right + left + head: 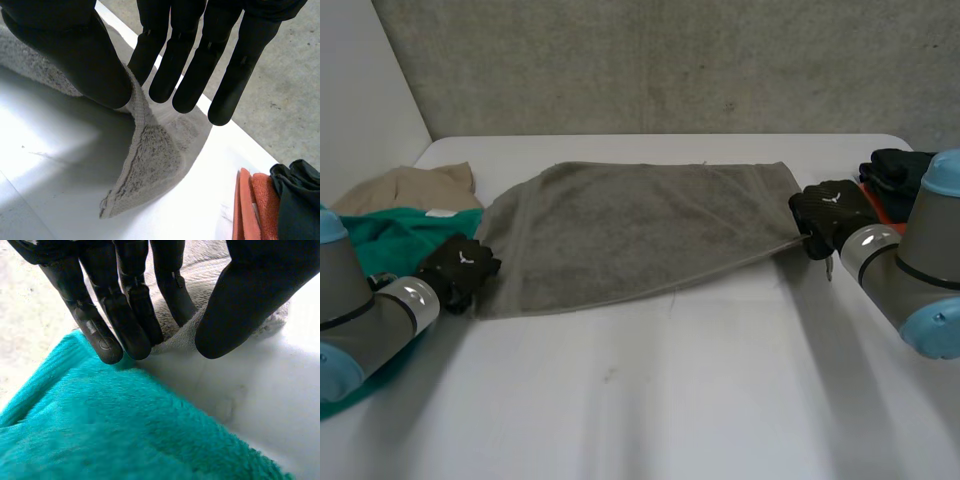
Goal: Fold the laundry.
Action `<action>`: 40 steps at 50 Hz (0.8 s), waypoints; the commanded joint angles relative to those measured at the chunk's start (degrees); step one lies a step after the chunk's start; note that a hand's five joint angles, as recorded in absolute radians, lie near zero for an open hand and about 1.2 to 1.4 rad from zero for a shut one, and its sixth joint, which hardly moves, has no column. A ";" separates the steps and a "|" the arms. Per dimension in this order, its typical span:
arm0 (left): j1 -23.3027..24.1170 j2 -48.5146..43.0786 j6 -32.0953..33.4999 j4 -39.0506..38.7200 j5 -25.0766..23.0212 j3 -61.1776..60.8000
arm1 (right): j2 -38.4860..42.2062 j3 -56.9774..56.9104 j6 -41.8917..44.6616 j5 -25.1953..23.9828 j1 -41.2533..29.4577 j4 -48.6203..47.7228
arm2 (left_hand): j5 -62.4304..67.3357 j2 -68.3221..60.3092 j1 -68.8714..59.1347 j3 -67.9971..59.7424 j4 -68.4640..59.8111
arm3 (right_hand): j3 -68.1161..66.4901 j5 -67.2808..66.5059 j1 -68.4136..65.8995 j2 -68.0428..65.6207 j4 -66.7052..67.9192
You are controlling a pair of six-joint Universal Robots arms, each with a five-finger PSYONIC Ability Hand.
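Head view: the grey towel (pixel 640 232) lies stretched across the bench's (pixel 670 400) far half. The left hand (pixel 460 268) pinches its near left corner, and the right hand (pixel 832 212) pinches its right corner between thumb and fingers. A teal towel (pixel 390 238) and a beige cloth (pixel 415 187) sit by the left edge.

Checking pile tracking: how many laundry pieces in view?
5: grey towel mid-table; teal towel and beige cloth at robot's left; orange cloth and black cloth at its right. Others may be hidden.
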State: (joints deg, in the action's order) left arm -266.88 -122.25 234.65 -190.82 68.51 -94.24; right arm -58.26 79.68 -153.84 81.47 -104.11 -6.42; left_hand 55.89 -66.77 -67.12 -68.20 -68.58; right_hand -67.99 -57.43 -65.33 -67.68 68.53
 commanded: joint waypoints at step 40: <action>6.89 -7.45 -38.91 34.99 10.23 37.86 | 7.52 -11.63 26.66 2.28 4.01 5.11 | 14.11 -13.23 -12.88 -11.80 -11.42 | -12.01 -12.57 -14.67 -12.32 11.47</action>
State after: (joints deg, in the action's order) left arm -263.47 -121.65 201.87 -155.41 73.88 -69.30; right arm -58.90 75.90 -125.44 80.98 -98.58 4.00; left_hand 55.89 -68.46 -67.12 -68.20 -68.72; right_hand -67.99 -57.53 -65.33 -67.68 68.53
